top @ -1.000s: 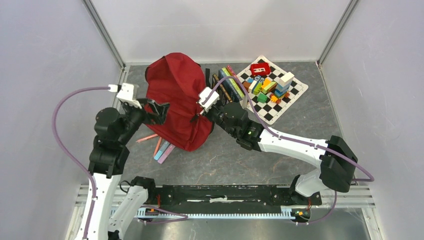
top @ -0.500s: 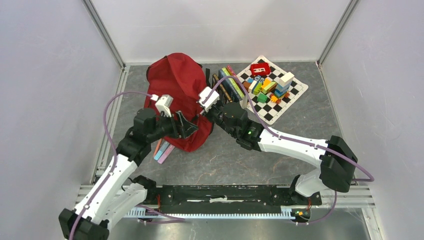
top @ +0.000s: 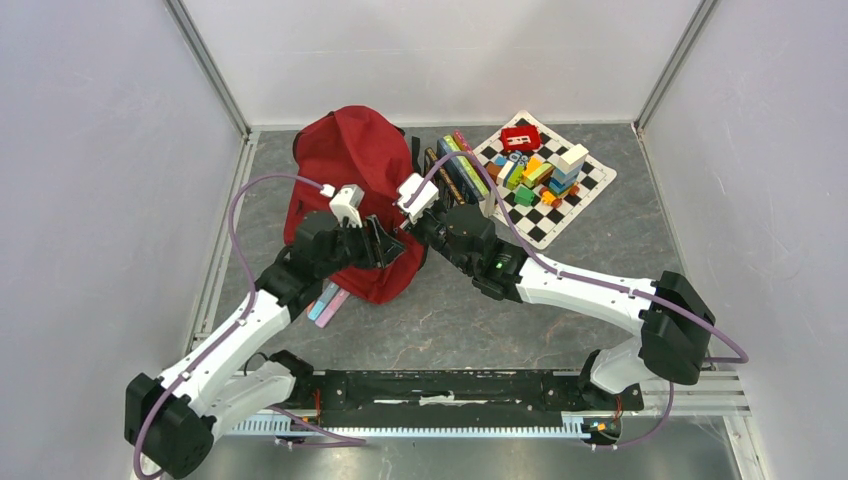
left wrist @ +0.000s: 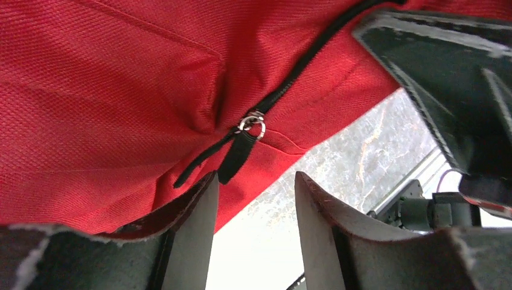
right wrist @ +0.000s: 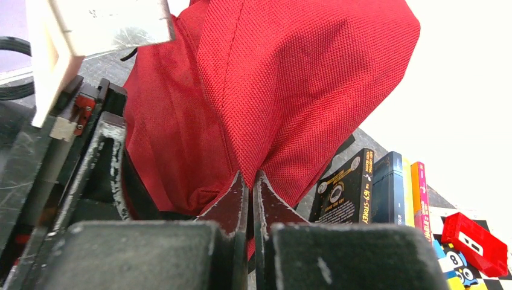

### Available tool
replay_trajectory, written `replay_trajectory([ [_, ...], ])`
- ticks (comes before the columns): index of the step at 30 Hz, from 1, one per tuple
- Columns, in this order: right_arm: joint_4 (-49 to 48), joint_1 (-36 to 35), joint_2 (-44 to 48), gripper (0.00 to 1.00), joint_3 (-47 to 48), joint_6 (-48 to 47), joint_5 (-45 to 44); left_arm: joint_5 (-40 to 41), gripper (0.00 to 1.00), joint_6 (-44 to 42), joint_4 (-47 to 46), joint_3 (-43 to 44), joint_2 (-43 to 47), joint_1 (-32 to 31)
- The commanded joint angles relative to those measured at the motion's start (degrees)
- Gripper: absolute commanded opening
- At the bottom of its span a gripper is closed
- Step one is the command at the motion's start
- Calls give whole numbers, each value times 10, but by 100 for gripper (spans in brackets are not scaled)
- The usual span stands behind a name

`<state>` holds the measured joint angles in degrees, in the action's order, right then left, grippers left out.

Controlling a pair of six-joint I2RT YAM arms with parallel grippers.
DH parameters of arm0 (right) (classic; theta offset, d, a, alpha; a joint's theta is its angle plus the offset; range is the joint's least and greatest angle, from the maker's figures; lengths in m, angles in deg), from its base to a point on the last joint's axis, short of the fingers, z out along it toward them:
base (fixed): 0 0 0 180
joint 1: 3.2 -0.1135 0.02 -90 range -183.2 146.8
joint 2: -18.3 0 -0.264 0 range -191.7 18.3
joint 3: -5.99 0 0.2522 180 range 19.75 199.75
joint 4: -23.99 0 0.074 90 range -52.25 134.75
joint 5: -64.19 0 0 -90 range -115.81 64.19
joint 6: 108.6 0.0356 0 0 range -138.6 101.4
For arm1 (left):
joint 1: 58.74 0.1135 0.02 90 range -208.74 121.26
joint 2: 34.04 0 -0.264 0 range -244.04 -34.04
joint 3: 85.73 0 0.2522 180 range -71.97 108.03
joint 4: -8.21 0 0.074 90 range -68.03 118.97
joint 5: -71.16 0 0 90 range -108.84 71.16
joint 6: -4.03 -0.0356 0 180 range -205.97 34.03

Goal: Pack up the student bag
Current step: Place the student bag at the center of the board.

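The student bag [top: 350,170], dark red with a black zipper, stands at the back left of the table. My right gripper [top: 400,226] is shut on a fold of its fabric [right wrist: 290,109] at the bag's right side. My left gripper [top: 385,247] is open against the bag's lower front, right by the right gripper. In the left wrist view the black zipper pull with its metal ring [left wrist: 250,125] hangs just beyond my open fingertips [left wrist: 202,193], untouched. The bag's opening and lining are hidden.
A row of books [top: 458,170] stands right of the bag, also in the right wrist view [right wrist: 368,187]. A checkered mat [top: 575,185] holds several coloured blocks and a red toy block [top: 520,136]. Pencils and flat sticks [top: 325,300] lie by the bag's lower left.
My left arm swung from the bag's left side across its front to the lower right, stopping by the zipper pull. The right gripper stayed shut on the fabric.
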<state>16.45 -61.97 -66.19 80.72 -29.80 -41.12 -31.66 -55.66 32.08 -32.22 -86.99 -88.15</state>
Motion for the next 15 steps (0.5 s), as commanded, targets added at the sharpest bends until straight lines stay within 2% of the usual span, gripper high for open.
replay_trajectory([
  [1, -23, -3, 0, 0, 34, 2, 5, 46, 55, 6, -29, 4, -12, -5],
  [9, -23, -3, -1, 0, 33, 1, 23, 51, 53, 2, -47, 18, -51, -14],
  [11, -23, -3, -1, 0, 31, 1, 29, 55, 48, 2, -53, 19, -58, -16],
  [13, -24, -3, 0, 0, 30, 1, 32, 64, 33, 1, -52, 26, -61, -18],
  [15, -23, -3, 1, 0, 26, -2, 37, 79, 14, 2, -45, 33, -55, -19],
])
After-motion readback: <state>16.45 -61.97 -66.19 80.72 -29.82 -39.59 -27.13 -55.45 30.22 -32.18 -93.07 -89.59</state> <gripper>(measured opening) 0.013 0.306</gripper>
